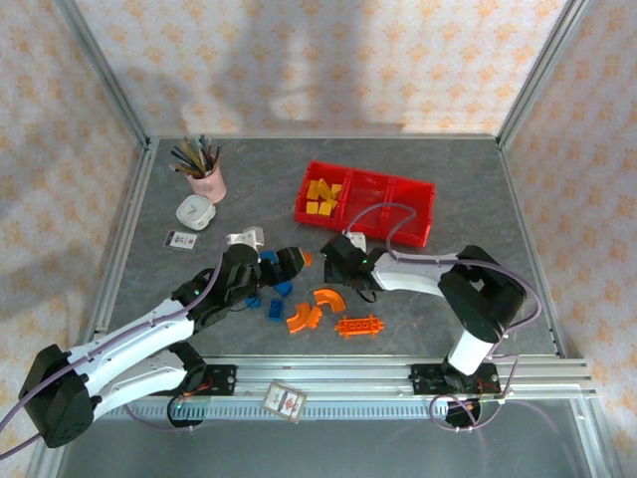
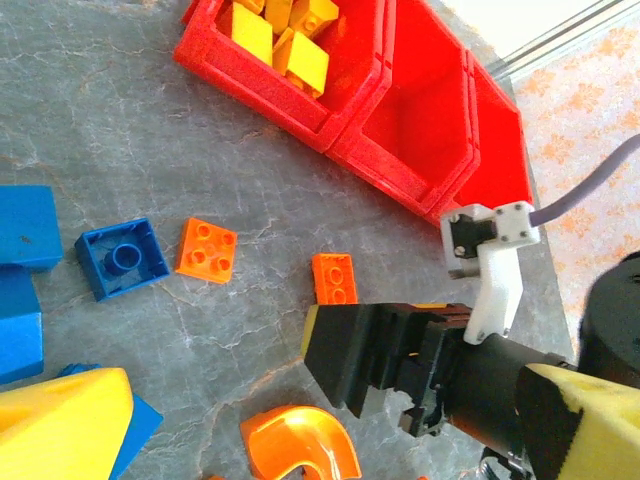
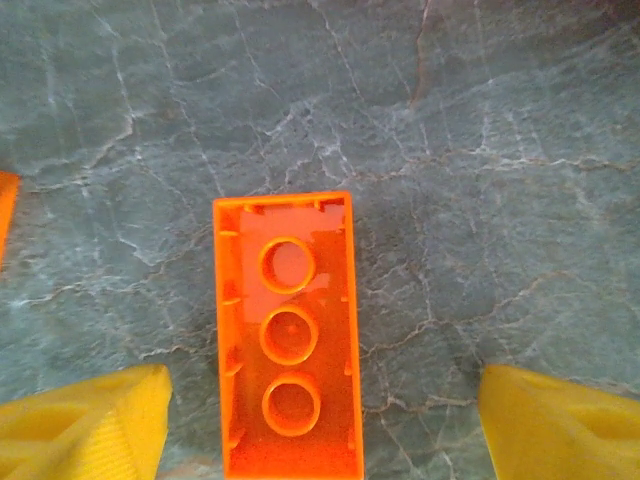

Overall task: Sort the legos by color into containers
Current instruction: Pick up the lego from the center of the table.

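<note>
Insp: R gripper (image 3: 325,400), status?
Tech: Jaws wide, gripping nothing. Orange brick (image 3: 288,335) lies hollow side up on table (image 3: 500,150) btwn them, clear of both.
Insp: L gripper (image 1: 291,262)?
Tech: Also wide, holding nothing; blue bricks (image 2: 122,260) nearby.
Insp: Tray?
Tech: Red tray (image 1: 418,224) at back, near centre; yellow bricks (image 1: 320,196) in left compartment. Orange arches (image 1: 323,299), studded strip (image 1: 358,326) loose near arms.

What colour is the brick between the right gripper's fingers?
Orange; the brick shows best in the right wrist view.

Lab test cell: aluminium frame (image 1: 109,90), wallpapered panels (image 1: 328,60), grey tabletop (image 1: 438,199).
</note>
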Available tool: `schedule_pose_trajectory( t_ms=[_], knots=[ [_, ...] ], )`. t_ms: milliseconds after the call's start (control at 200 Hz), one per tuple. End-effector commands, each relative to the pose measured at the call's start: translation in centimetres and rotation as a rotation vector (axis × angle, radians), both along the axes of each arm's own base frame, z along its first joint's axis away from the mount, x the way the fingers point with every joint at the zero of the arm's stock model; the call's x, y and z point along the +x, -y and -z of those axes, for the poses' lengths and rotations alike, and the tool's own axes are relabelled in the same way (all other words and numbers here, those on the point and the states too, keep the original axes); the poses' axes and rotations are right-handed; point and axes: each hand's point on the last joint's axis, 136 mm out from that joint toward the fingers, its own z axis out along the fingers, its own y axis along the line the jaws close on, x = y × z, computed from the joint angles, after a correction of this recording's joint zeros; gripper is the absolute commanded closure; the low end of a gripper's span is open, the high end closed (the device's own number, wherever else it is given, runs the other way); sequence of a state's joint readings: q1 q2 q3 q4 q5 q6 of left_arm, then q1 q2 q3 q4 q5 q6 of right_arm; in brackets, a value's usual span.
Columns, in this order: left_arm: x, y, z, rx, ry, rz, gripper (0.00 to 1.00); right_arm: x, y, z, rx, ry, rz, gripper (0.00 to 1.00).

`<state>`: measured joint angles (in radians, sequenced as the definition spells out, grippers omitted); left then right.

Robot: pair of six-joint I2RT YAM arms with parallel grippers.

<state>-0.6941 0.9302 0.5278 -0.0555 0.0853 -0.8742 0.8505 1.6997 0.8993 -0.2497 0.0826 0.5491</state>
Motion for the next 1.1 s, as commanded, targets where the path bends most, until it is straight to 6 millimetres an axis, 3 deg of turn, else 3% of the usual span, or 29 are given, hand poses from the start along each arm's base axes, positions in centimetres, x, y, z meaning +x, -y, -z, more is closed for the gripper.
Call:
schedule_pose_trajectory(
  t_ms=[0,435,756,931,1096],
  knots=[
    [0.1,-0.7,-0.5,-0.007,0.028,-0.039,0.01,1.5,-1.0,-0.8,-0.010,0.050,-0.001,0.23],
    [0.1,-0.8,-0.4,0.001,0.030,-0.043,0.01,1.9,-1.4,0.6,-0.061,0.025,-0.023,0.44],
    [0.2,-0.6,-0.5,0.002,0.029,-0.034,0.01,1.8,-1.9,0.2,-0.033,0.024,-0.041,0.62],
    [0.3,-0.5,-0.8,0.000,0.032,-0.031,0.01,1.9,-2.0,-0.9,-0.018,0.039,-0.047,0.66],
    [0.5,-0.4,-1.6,0.007,0.053,-0.027,0.01,2.5,-1.8,-4.0,-0.001,0.097,-0.039,0.67]
  ],
)
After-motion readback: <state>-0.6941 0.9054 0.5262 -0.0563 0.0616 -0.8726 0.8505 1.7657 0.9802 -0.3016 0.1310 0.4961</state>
